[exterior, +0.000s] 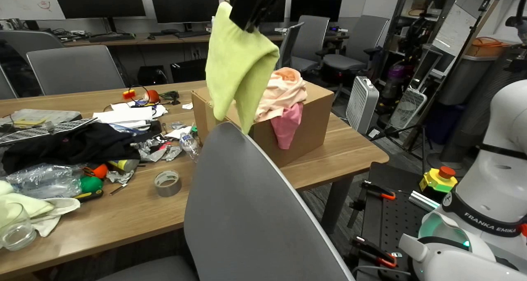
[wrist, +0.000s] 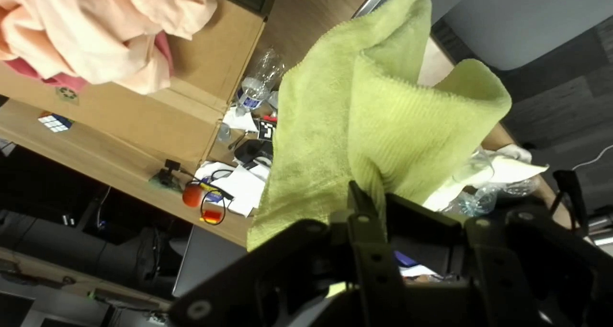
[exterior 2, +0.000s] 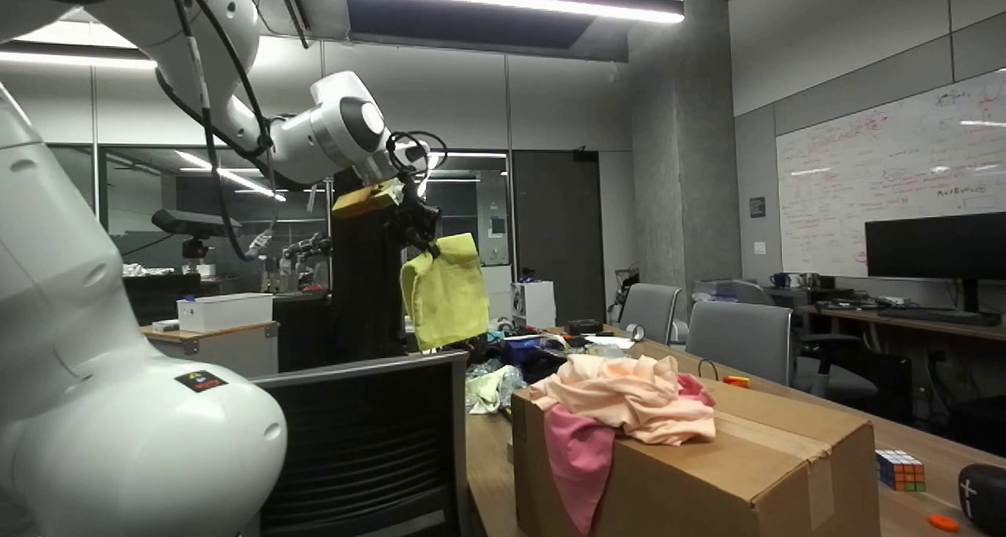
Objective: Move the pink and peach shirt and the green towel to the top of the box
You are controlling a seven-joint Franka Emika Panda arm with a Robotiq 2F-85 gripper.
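Wrist view: your gripper (wrist: 374, 198), jaws nearly together, pinches the green towel (wrist: 313, 126). Your arm (exterior 2: 318, 144) reaches out, gripper angled downward, the towel hanging beneath.

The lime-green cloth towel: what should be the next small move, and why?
Perhaps carry the towel over the brown cardboard box: the jaws hold it in the air, apart from the box, whose top bears the peach fabric garment and rose-pink fabric garment.

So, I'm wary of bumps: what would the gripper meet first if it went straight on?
Past the green towel it holds, the gripper would probably meet the table; the towel hides the spot, so depth is unclear.
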